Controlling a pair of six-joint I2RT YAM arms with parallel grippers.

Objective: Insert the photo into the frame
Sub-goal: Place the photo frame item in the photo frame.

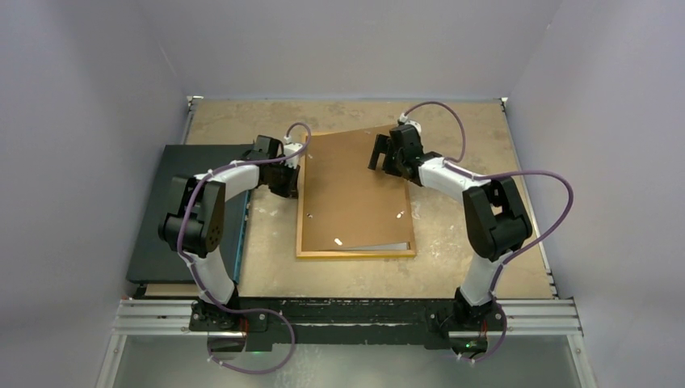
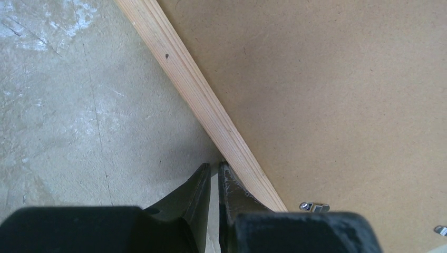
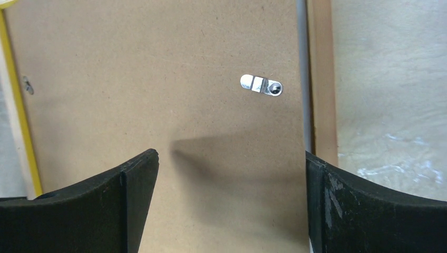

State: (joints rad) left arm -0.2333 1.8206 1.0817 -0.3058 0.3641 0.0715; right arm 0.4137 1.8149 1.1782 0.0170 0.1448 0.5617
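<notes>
The frame [image 1: 355, 254] lies face down in the middle of the table, its yellow-orange rim showing along the near side. A plain brown backing board [image 1: 351, 194] lies on it, slightly askew. The photo is hidden; a thin pale strip [image 1: 392, 246] peeks out at the board's near right edge, and I cannot tell what it is. My left gripper [image 1: 287, 182] is shut on nothing, its tips [image 2: 214, 168] set against the frame's pale wooden left side [image 2: 195, 89]. My right gripper [image 1: 380, 153] is open, its fingers hovering wide over the board's far right part [image 3: 158, 79].
A flat black panel [image 1: 174, 210] lies at the left of the table, under the left arm. Small metal turn clips [image 3: 261, 85] [image 2: 314, 206] sit on the board. Grey walls enclose the table on three sides.
</notes>
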